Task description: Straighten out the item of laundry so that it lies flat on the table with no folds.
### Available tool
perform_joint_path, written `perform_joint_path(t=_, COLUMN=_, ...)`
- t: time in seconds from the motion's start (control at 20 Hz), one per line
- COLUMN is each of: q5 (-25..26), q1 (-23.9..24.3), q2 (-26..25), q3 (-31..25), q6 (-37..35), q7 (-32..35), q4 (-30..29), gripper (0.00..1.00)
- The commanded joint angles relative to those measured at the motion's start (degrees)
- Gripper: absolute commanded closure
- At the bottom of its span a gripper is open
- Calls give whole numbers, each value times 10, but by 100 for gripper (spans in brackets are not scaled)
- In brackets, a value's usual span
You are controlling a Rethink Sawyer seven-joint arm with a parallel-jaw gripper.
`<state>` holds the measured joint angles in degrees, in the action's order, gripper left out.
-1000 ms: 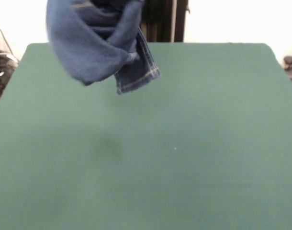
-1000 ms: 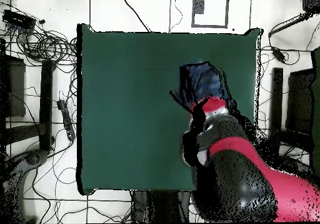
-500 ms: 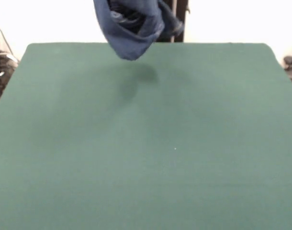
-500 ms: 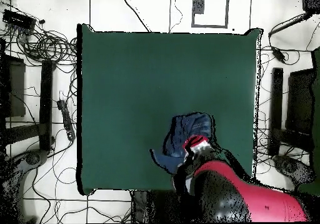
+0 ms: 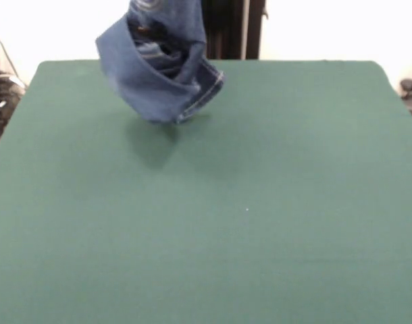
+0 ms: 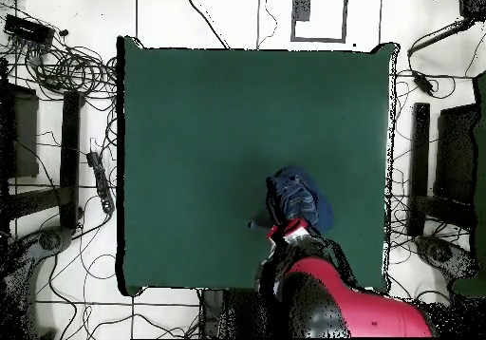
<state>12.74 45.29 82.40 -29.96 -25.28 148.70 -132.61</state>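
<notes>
The item of laundry, blue denim jeans (image 5: 159,74), hangs in a crumpled bundle over the far left part of the green table (image 5: 273,202). A hemmed leg end with pale stitching curls at its right side. Its lowest fold is just above the cloth, with a shadow right beneath. Seen from overhead, the jeans (image 6: 299,197) bunch near the table (image 6: 209,137) edge closest to the base. They hang from my gripper (image 6: 289,226), which is shut on them at the tip of the red arm. Denim and the arm hide the fingers.
Cables and dark stands (image 6: 66,156) lie on the floor beside the table's left side in the overhead view, and more stands (image 6: 446,165) are at its right. The red arm (image 6: 351,308) crosses the table's near edge by the base.
The bundle swung from high at the left to the top centre, then dropped lower and leftward toward the table. In the overhead view the arm drew the jeans back toward the base.
</notes>
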Motion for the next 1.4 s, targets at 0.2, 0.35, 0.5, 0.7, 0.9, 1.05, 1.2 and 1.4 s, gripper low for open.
perform_joint_path(t=0.2, q5=23, q1=-112, q2=-88, q3=129, q6=2, q7=192, q4=17, gripper=100)
perform_joint_path(t=0.35, q5=34, q1=-156, q2=-123, q3=175, q6=16, q7=204, q4=36, gripper=100)
perform_joint_path(t=0.5, q5=37, q1=-189, q2=-158, q3=214, q6=33, q7=200, q4=56, gripper=100)
perform_joint_path(t=0.7, q5=-23, q1=-185, q2=-149, q3=211, q6=15, q7=139, q4=56, gripper=100)
perform_joint_path(t=0.9, q5=-43, q1=-175, q2=-89, q3=216, q6=-125, q7=85, q4=110, gripper=100)
perform_joint_path(t=1.05, q5=-50, q1=-178, q2=-72, q3=223, q6=-149, q7=88, q4=138, gripper=100)
perform_joint_path(t=1.2, q5=-38, q1=-166, q2=-42, q3=221, q6=-267, q7=47, q4=197, gripper=100)
perform_joint_path(t=1.4, q5=-79, q1=-147, q2=-22, q3=223, q6=-259, q7=30, q4=180, gripper=100)
